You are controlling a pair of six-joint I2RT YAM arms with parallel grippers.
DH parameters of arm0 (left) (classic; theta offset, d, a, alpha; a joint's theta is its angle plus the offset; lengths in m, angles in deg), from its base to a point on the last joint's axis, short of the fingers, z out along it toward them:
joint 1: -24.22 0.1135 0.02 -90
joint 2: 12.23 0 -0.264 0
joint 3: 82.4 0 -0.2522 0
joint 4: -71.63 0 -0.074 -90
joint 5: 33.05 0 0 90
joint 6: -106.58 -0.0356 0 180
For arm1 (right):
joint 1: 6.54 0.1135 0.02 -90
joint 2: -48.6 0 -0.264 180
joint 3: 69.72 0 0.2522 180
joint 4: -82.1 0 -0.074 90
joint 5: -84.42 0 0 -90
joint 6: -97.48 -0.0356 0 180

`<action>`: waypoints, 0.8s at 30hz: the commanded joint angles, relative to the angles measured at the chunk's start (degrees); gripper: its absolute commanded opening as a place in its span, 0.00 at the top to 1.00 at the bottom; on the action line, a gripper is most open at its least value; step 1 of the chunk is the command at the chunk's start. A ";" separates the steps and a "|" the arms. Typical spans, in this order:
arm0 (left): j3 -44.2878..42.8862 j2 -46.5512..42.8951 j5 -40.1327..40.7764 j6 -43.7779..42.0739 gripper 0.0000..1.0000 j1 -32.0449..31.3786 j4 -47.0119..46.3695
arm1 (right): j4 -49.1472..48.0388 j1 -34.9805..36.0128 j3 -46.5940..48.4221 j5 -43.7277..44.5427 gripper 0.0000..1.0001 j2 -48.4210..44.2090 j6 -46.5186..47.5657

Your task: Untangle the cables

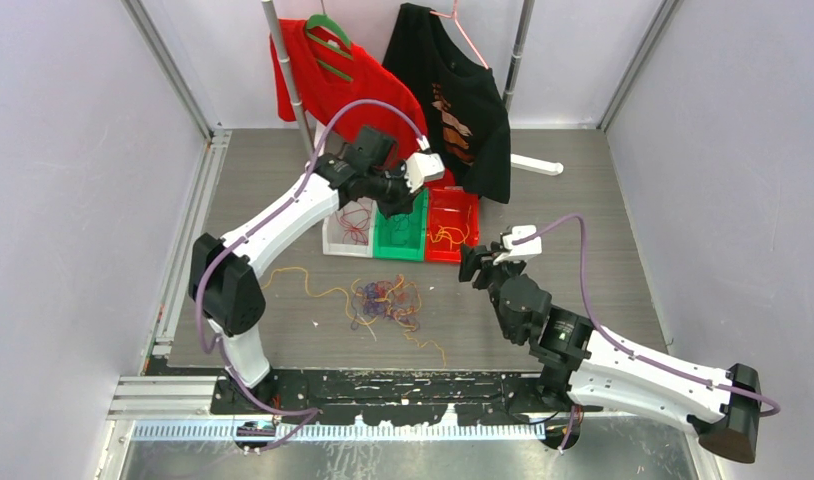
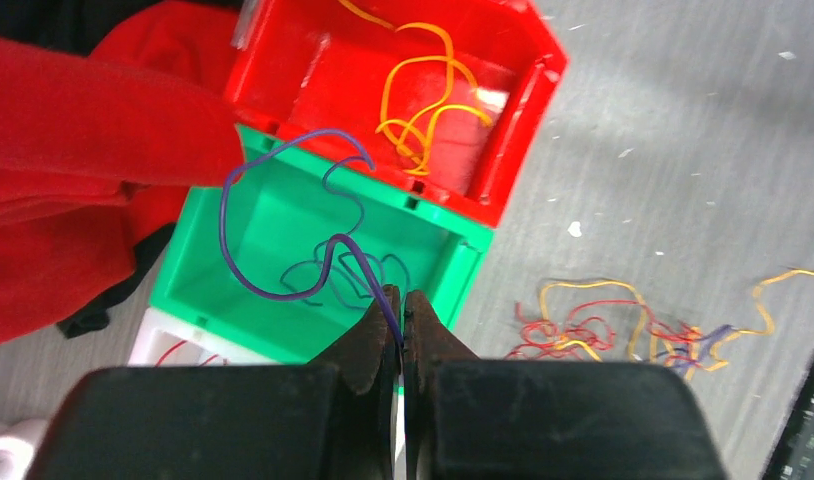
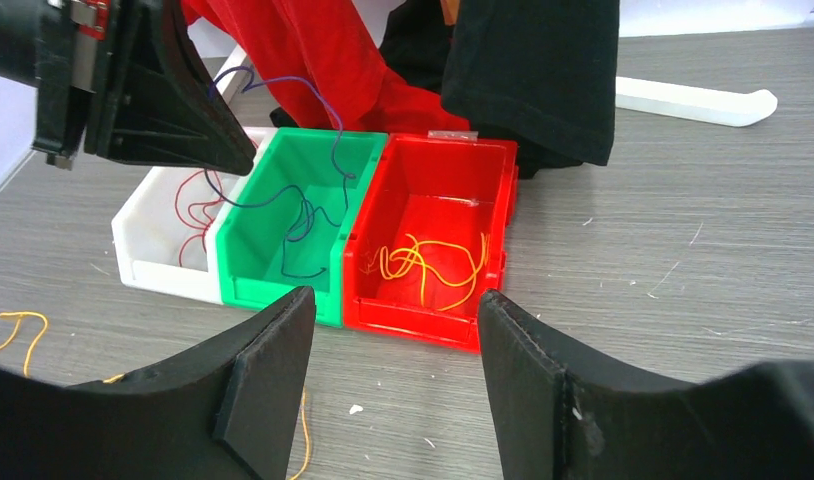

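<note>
Left gripper (image 2: 403,300) is up over the green bin (image 2: 273,215), fingers pinched tight on a purple cable (image 2: 228,240), and that strand arcs out from the tips in one big loop across the bin's opening, bending near the rim on the red bin's side and running on down into the green bin. Down on the green bin's floor lie more dark blue cables (image 2: 313,275); the held strand runs down to them. Hard against the green bin on one side is the red bin (image 3: 423,310), with yellow cables (image 3: 433,265) curled inside. Hard against its other side is the white bin (image 3: 148,265), holding thin red cables (image 3: 193,205). The right gripper (image 3: 395,330) hovers over the table (image 1: 583,200) on the red-bin side of the green bin and nearer the arm bases, facing the bins, fingers spread wide with nothing between them. Near the green bin, toward the bases, sits the tangle (image 1: 383,300) of red, yellow and purple strands, loose on the table, one long yellow strand (image 1: 303,280) trailing away from it. Behind the green bin hang a red shirt (image 1: 323,80) and a black shirt (image 1: 463,90), both draping down close to the bins' far rims.
</note>
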 commanded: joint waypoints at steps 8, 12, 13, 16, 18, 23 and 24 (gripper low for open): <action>-1.44 3.34 17.69 2.23 1.00 1.44 -3.23 | 0.34 -0.19 1.10 0.91 0.35 0.17 0.47; 1.37 3.37 18.58 2.65 1.00 1.57 -4.49 | 0.63 -0.19 2.12 0.51 0.35 1.61 0.46; 1.41 3.80 18.95 2.70 1.00 1.55 -4.18 | 0.74 -0.23 2.32 0.52 0.35 1.75 0.48; 1.63 5.26 19.89 2.92 1.00 1.55 -3.71 | 0.91 -0.21 2.48 0.64 0.35 1.94 0.53; 1.45 6.26 19.26 3.71 1.00 1.58 -3.33 | 1.12 -0.26 2.60 0.95 0.35 1.95 0.46; -0.42 9.06 16.93 5.47 0.96 1.55 -2.28 | 1.98 -0.36 3.14 1.09 0.36 2.08 0.65; -1.04 9.66 16.63 5.74 0.93 1.55 -1.81 | 2.09 -0.39 3.27 1.13 0.36 2.23 0.81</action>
